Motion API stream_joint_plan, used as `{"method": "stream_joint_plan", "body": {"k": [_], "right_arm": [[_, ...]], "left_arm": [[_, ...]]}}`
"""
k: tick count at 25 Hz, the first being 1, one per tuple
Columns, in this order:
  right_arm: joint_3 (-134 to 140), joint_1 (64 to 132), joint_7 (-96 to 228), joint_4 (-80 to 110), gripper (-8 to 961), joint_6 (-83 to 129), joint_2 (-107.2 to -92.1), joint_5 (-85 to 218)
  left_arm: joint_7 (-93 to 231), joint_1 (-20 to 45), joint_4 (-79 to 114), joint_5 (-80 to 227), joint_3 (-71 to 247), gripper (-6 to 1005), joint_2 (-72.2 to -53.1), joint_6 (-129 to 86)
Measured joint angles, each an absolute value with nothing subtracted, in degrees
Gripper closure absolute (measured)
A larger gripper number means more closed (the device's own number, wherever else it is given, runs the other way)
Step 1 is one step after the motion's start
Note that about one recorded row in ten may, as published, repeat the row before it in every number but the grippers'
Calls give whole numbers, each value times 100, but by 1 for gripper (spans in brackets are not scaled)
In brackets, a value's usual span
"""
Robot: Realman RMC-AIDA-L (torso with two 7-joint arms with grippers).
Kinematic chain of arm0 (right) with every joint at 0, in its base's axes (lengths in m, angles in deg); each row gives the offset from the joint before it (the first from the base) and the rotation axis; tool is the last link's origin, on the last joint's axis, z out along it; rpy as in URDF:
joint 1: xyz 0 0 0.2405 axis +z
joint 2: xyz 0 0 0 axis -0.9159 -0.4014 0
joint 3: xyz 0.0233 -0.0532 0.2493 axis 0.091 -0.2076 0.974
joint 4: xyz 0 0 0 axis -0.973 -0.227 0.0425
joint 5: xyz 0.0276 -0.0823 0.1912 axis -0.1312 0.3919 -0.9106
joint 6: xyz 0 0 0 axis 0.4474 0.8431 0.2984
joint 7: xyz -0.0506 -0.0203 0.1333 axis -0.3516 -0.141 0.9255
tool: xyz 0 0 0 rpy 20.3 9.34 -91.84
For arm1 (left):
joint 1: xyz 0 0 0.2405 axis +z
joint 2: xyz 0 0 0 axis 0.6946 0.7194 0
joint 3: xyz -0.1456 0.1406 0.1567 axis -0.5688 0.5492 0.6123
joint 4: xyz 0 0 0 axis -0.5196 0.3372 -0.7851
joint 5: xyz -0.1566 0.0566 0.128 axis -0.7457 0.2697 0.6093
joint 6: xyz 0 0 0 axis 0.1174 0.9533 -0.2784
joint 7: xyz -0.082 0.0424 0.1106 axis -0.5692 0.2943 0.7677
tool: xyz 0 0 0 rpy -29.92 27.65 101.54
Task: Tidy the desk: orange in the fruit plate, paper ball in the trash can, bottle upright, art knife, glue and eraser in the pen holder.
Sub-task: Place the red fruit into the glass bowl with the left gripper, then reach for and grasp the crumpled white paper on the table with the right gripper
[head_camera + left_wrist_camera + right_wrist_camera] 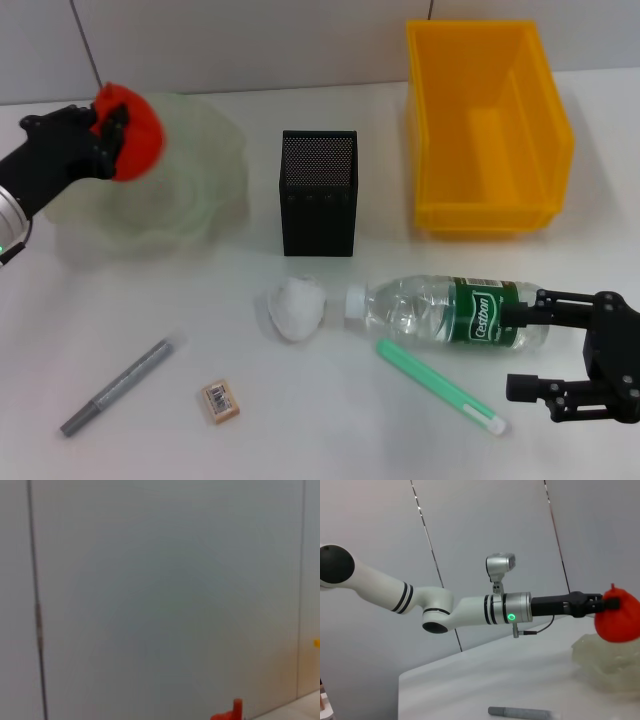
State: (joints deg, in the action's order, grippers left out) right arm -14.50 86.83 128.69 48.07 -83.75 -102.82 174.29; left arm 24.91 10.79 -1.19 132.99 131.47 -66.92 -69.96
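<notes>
Left gripper [108, 128], jaws clamped on orange [135, 135], above plate [190, 190]; right gripper [535, 345], jaws spread empty, beside lying bottle [450, 312] on table [330, 420].

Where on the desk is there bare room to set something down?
Free: the strip between the fruit plate and pen holder, and the near-left corner beside the grey pen. Crowded: around the paper ball, bottle, green stick and right gripper.

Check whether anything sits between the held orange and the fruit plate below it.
Nothing visible does. The left gripper holds the rough red-orange orange directly above the pale-green scalloped glass fruit plate, and the dish beneath looks bare.
</notes>
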Motion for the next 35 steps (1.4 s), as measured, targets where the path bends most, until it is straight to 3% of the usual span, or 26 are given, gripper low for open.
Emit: {"method": "stream_joint_plan", "body": {"k": [7, 13, 16, 24, 35], "right_arm": [[-1441, 8725, 12892, 4818, 180, -8441, -10270, 17429], [-1300, 8768, 13098, 4913, 179, -8443, -10240, 17429], [-1000, 8893, 13768, 5360, 179, -8444, -10280, 17328], [-2071, 9607, 16655, 7625, 178, -8361, -10341, 17113], [-3574, 10903, 19535, 8759, 181, -8037, -10174, 17821]], "left_arm": [[2458, 1101, -139, 13295, 13296, 784, -6689, -7084], [2403, 1271, -175, 13326, 13347, 590, -6653, -7469], [2352, 1450, -250, 13345, 13504, 444, -6635, -7782], [2136, 2584, -944, 13797, 14817, 137, -6592, -9182], [2053, 3080, -933, 14174, 15499, 138, -6582, -9527]]}}
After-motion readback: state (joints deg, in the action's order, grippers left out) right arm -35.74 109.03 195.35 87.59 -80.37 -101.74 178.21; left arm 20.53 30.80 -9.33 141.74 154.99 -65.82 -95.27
